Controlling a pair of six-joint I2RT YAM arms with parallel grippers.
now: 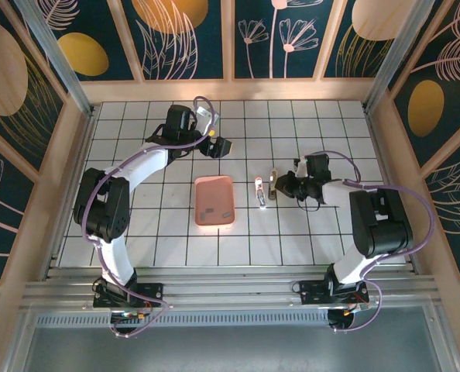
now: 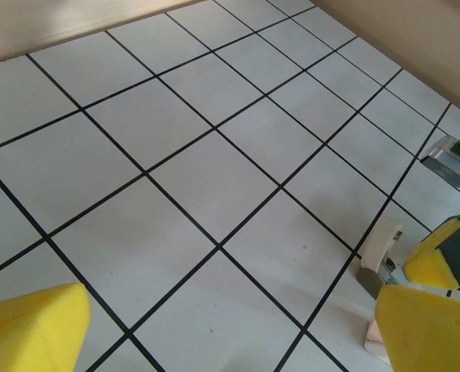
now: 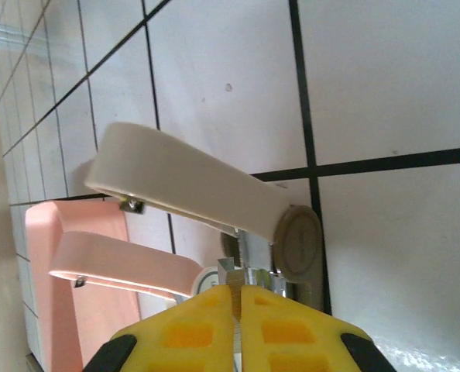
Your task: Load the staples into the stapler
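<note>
Salmon tray [image 1: 214, 180] mid-tabletop, few grey staples [image 1: 207, 209] inside. Stapler [image 3: 176, 178] lies open just right of tray. Right gripper [image 3: 236, 298] clenched on thin staple strip [image 3: 229, 268] at stapler's hinge. Left gripper [image 1: 217, 144] released, toward far edge.

Overhead plus wrist close-ups; stapler [image 3: 183, 182] shared

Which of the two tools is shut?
The right tool: its yellow fingers meet, close to the stapler. The left tool differs: its fingers stand wide apart.
</note>
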